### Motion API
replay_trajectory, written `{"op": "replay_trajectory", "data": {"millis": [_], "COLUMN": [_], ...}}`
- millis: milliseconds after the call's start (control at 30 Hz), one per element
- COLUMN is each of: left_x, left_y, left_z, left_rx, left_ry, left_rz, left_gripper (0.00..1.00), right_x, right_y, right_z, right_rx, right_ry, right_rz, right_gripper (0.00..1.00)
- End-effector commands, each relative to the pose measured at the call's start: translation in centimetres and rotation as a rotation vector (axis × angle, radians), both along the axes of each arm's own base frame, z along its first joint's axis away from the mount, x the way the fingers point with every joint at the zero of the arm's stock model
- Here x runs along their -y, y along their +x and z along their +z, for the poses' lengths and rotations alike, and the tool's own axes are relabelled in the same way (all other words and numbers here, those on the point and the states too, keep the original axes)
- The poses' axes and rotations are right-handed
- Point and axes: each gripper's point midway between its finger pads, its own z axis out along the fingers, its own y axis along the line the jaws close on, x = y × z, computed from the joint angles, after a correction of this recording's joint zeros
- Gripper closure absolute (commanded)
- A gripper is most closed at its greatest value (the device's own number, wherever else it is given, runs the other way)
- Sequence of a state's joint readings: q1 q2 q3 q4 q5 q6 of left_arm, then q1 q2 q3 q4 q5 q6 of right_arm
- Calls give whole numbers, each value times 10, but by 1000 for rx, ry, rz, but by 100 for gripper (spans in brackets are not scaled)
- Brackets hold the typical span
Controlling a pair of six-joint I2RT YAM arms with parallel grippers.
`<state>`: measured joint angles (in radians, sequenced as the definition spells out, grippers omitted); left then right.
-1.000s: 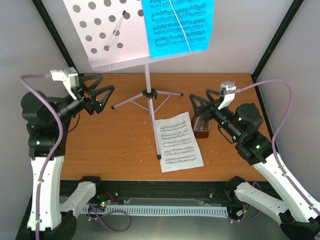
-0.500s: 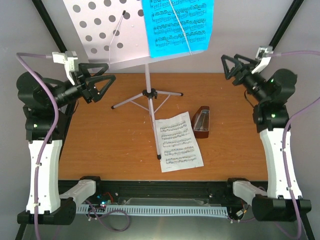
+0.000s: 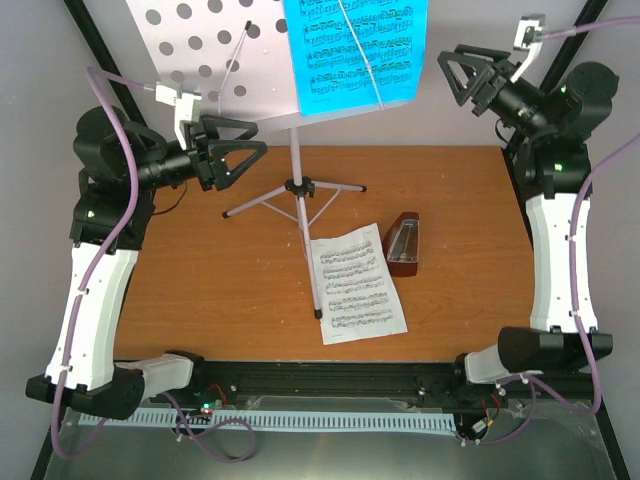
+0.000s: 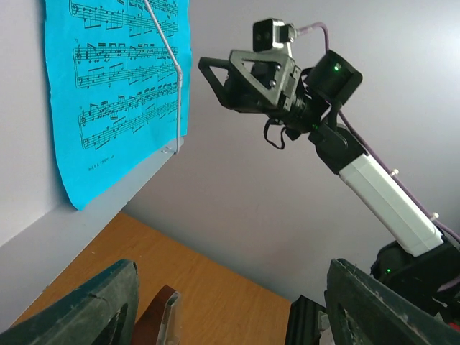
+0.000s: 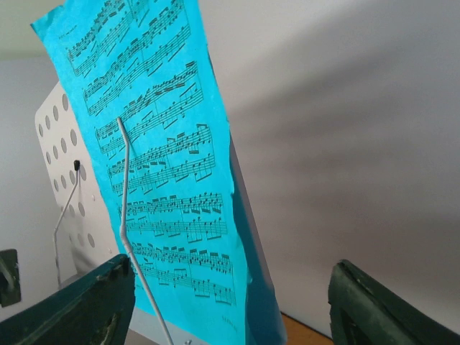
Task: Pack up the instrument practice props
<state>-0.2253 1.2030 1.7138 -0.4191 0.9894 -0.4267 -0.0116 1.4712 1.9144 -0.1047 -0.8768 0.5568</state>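
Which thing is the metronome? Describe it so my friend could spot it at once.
Start at the wooden table and find the white tripod music stand in its middle. A white music sheet lies flat by the stand's near leg, and the metronome sits just right of that sheet. It is the only small brown pyramid there.

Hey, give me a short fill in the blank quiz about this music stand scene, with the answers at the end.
1. The clipped sheet on the stand is coloured ____.
2. The metronome stands on the table, to the ____ of the white sheet.
3. The left hand and right hand are both ____ and empty.
Answers: blue; right; open.
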Motion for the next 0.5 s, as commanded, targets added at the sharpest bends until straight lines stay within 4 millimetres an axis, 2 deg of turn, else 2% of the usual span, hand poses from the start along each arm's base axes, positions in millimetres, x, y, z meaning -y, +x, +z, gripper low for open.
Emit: {"op": "replay_trajectory", "data": {"millis": [0,133,300,467], "left_x": [2,2,3,4], "left_y": [-7,-6,-3,-3], "left_z": [13,13,10,8], "left_rx": [47,49,43,40], "left_ry": [-3,1,6,8], "left_rz": [-4,-4,-4,-14], "left_gripper": [29,30,31,32], "right_x": [-20,-34,-41,-40], "right_y": [5,12,9,6], "right_z": [2,-3,-4,-5], "right_rx": [-37,-50,-37,-24], "right_ry": [-28,-42,-59,-75], "right_rz": [74,106,120,92], "right_gripper": [41,52,70,71]}}
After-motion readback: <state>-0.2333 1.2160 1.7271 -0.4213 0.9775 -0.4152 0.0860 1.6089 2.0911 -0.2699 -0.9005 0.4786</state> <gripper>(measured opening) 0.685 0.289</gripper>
